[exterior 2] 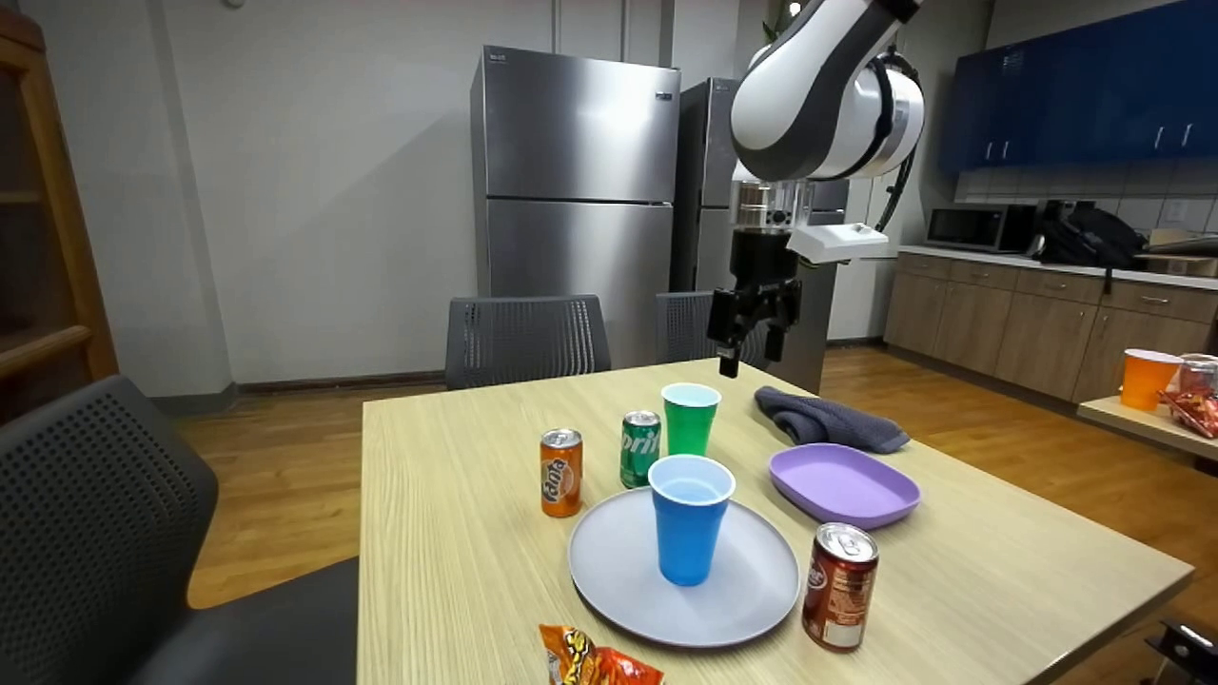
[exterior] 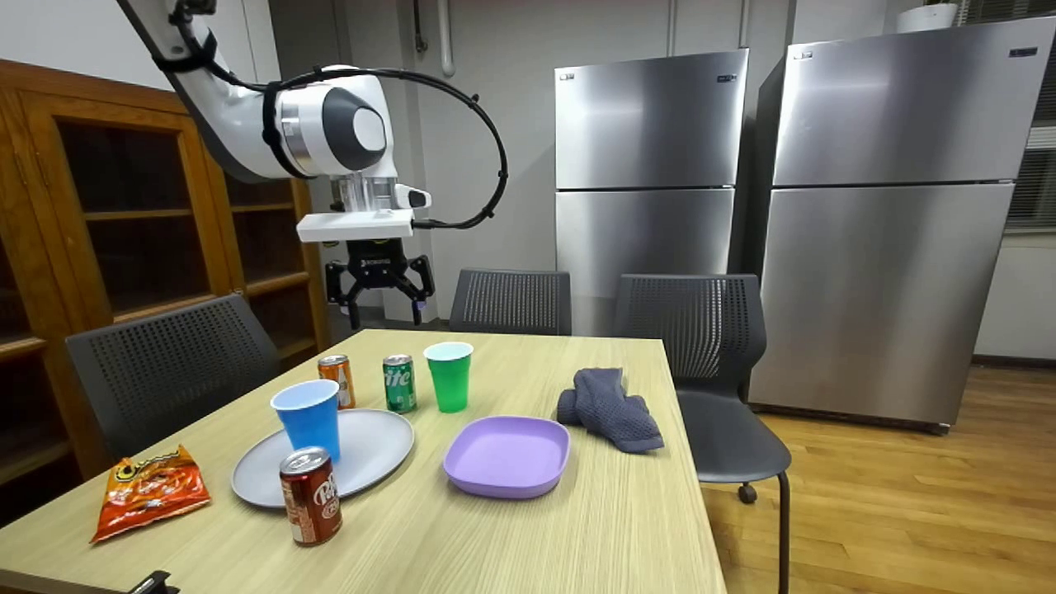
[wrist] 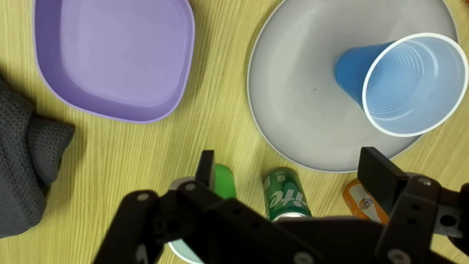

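In both exterior views we see the jaws spread wide, holding nothing, pointing down above the tabletop (exterior: pixel 594 528), beyond the gray plate (wrist: pixel 304 91). The wrist view lets us look down into the blue cup (wrist: pixel 414 84) on the plate, whereas the Dr Pepper can (exterior: pixel 311 499), just beside the plate, shows in the exterior views alone. Only in an exterior view do we find the orange cup (exterior 2: pixel 1148 381), well apart from the plate on a side tabletop (exterior 2: pixel 1109 411), and only in an exterior view is the snack bag (exterior: pixel 153 493) near the plate whole.

The green Sprite can (exterior: pixel 399 385) stands just beside the plate, between the orange Fanta can (exterior 2: pixel 561 474) and the green cup (exterior 2: pixel 691 420). We see its long axis upright, lid up, lettering turned toward the plate. In the wrist view it shows in the gap of the jaws, slanting, base end nearer the plate.
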You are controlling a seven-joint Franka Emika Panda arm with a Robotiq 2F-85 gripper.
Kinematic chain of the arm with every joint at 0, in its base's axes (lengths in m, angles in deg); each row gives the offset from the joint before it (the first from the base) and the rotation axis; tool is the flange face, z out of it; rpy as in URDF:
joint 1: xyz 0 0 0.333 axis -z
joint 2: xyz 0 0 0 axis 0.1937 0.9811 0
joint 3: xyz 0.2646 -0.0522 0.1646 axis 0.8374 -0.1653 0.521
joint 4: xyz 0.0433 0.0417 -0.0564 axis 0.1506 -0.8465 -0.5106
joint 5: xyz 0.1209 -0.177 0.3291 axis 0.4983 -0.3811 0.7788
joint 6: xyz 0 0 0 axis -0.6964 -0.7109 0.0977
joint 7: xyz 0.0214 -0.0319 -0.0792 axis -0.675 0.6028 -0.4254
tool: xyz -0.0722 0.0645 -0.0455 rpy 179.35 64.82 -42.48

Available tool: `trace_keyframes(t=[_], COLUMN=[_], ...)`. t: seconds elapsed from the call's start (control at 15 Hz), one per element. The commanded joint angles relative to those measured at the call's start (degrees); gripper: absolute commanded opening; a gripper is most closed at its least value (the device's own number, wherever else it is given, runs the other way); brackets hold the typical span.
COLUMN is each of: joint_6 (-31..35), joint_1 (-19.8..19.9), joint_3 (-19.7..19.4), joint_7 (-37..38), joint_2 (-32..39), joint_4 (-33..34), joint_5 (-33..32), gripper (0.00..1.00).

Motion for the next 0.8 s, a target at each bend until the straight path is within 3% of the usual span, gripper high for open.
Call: trace_keyframes(t=[0.0,0.73], joint_6=[-2.4,-3.5], joint_1=[-0.3,-1.0], joint_3=[-0.7,-5.5], joint_7=[4.5,21.6], joint_2=[1.2,11.4], joint_4=[1.5,11.4], joint_5=[-2.8,-4.3], gripper=[1.00,1.00])
